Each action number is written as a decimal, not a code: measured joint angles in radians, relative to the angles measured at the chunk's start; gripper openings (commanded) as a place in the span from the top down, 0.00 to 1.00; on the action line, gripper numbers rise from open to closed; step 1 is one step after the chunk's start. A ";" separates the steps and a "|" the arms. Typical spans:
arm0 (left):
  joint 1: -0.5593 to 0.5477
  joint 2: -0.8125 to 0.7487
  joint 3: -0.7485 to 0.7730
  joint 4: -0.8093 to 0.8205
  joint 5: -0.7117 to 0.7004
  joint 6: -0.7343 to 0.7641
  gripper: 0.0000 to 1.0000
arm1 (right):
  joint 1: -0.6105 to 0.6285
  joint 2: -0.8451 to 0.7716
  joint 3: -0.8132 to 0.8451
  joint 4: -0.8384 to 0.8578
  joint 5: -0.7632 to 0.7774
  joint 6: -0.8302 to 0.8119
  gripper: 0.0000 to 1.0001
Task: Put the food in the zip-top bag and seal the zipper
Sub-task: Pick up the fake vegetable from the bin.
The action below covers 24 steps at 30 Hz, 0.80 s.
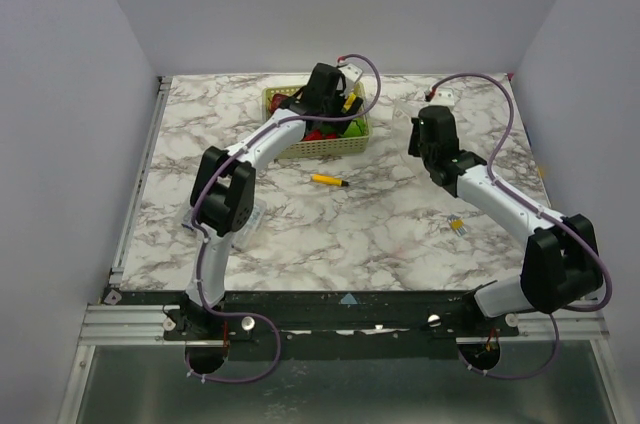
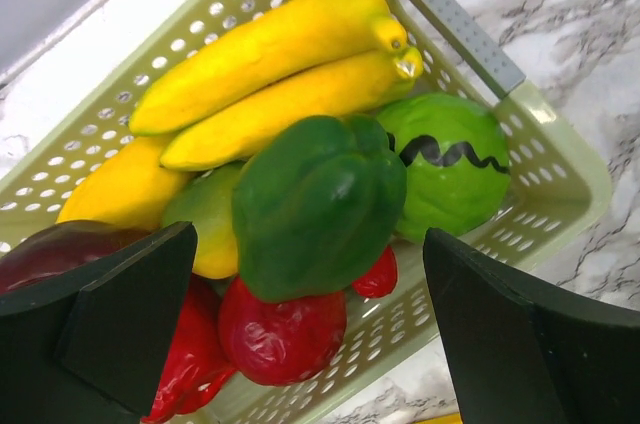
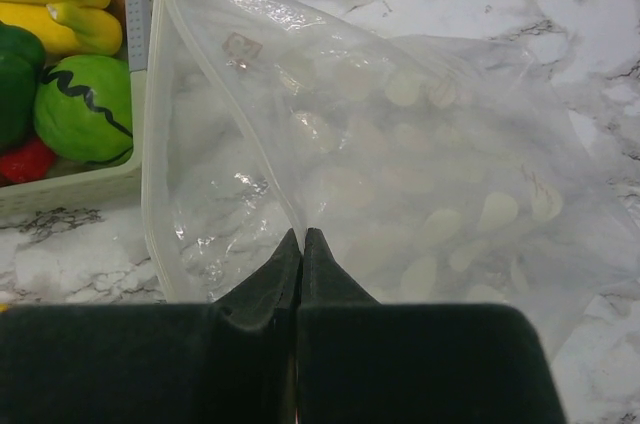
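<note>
The bananas [image 2: 270,54] are yellow, the pepper [image 2: 315,204] dark green, the melon [image 2: 460,199] light green with a black zigzag, the basket [image 2: 540,194] pale yellow-green, the table [image 1: 400,224] white marble veined grey.

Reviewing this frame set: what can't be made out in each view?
Right wrist: the shut right pincer hides the near edge of the zip-top bag; whether its zipper is sealed is unclear.
Top view: the left arm covers most of the basket; the clear bag barely shows.
Left wrist: the dark-red fruit is cut off by the frame edge and a finger.
</note>
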 measured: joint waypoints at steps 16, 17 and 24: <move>-0.025 0.146 0.182 -0.098 -0.034 0.033 0.18 | 0.000 -0.086 0.000 -0.126 -0.023 0.101 1.00; -0.025 0.151 0.182 -0.102 -0.039 0.032 0.18 | 0.000 -0.092 0.000 -0.130 -0.024 0.111 0.99; -0.024 0.185 0.221 -0.149 -0.056 0.026 0.56 | 0.000 -0.112 0.000 -0.179 -0.028 0.166 1.00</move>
